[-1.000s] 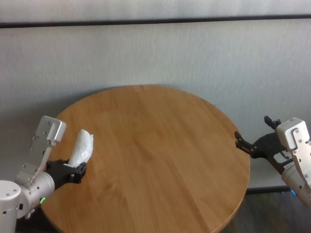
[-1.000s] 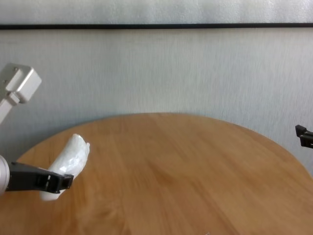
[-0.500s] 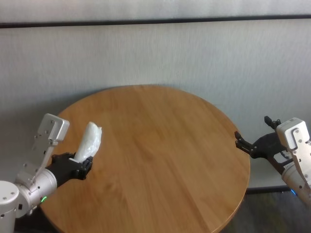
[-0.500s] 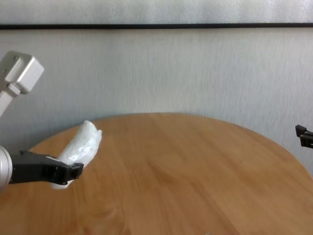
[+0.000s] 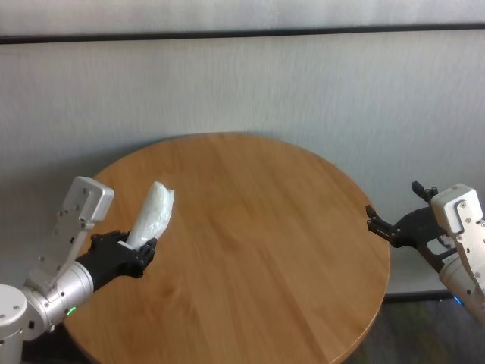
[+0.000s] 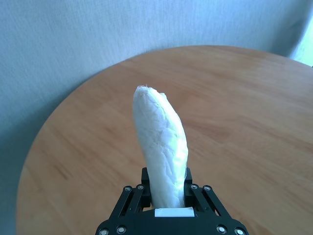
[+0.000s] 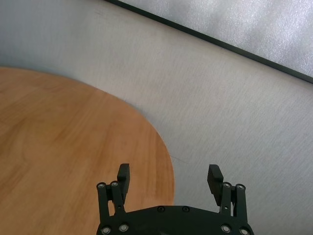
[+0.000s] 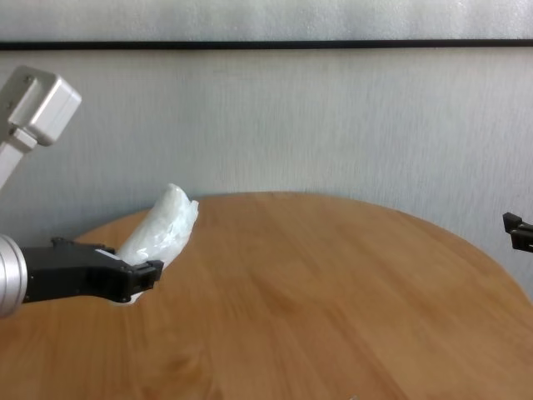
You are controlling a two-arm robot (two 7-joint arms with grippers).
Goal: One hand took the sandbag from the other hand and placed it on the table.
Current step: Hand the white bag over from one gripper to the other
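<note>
So the biggest thing here is the big round table with the smooth light-brown wood-grain top, and nothing's sitting on it. Next down, the left gripper, the broad black two-finger one on the thick silver wrist with the green light, is up over the table's left edge and its fingers are clamped on the bottom end of the sandbag, a soft white loaf-shaped pouch in crinkly translucent plastic. The bag is in the air, not touching the wood, and it sticks straight out past the fingertips with its long axis tilted up and toward the far side of the table; the left wrist view shows it standing up between the jaws with most of its length free. The right gripper, the slimmer black one, sits just off the table's right edge with its fingers spread wide and nothing in them (the right wrist view shows the gap clearly). So the bag's way over on the left side, well apart from the right gripper, and I'd guess the free upper end is what the right one has to grab. Compared to a second ago, the left arm has carried the bag inward from the left edge and a bit higher, while the right arm hasn't budged.
</note>
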